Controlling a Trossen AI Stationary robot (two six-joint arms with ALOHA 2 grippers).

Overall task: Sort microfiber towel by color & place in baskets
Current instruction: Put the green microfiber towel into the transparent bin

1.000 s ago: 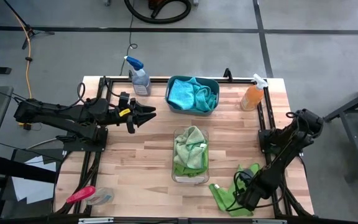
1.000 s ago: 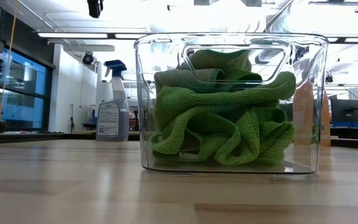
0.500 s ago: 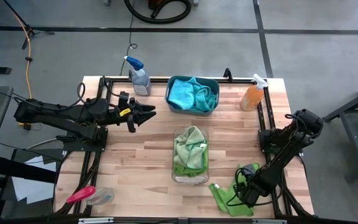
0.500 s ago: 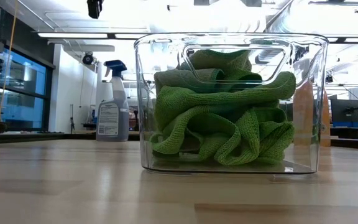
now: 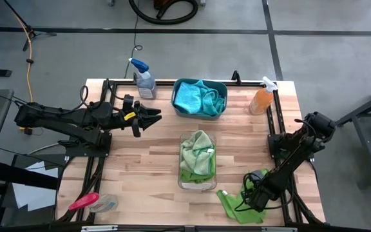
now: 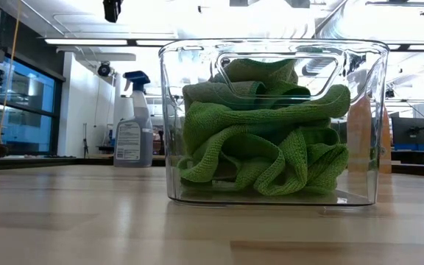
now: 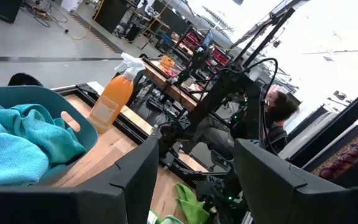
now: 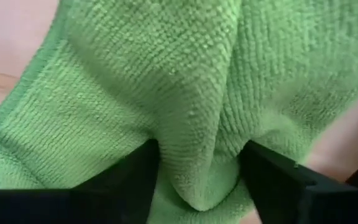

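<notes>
A lime green microfiber towel [image 5: 232,205] lies crumpled at the table's near right corner. My right gripper [image 5: 250,200] stands on it, open, pointing down. In the right wrist view this towel [image 8: 166,74] fills the picture around the gripper [image 8: 201,186]. The clear basket [image 5: 197,161] at the table's middle holds green towels [image 6: 263,147]. The teal basket [image 5: 199,96] at the far edge holds turquoise towels [image 7: 11,149]. My left gripper [image 5: 149,119] waits open above the table's left part, clear of everything. My right gripper comes at the green towel from above, pointing down. Its two fingers [image 8: 129,180] stand on either side of a raised fold [image 8: 197,143], and the cloth lies against the inner side of each. The towel rests on the table.
A blue-triggered spray bottle [image 5: 144,81] stands left of the teal basket. An orange spray bottle [image 5: 261,98] stands at the far right corner. A red-handled tool [image 5: 84,202] lies at the near left corner. Bare wood lies between the baskets and the left arm. A person [image 7: 283,106] sits beyond the table.
My right gripper has moved down over the green towel. Nothing else has moved.
</notes>
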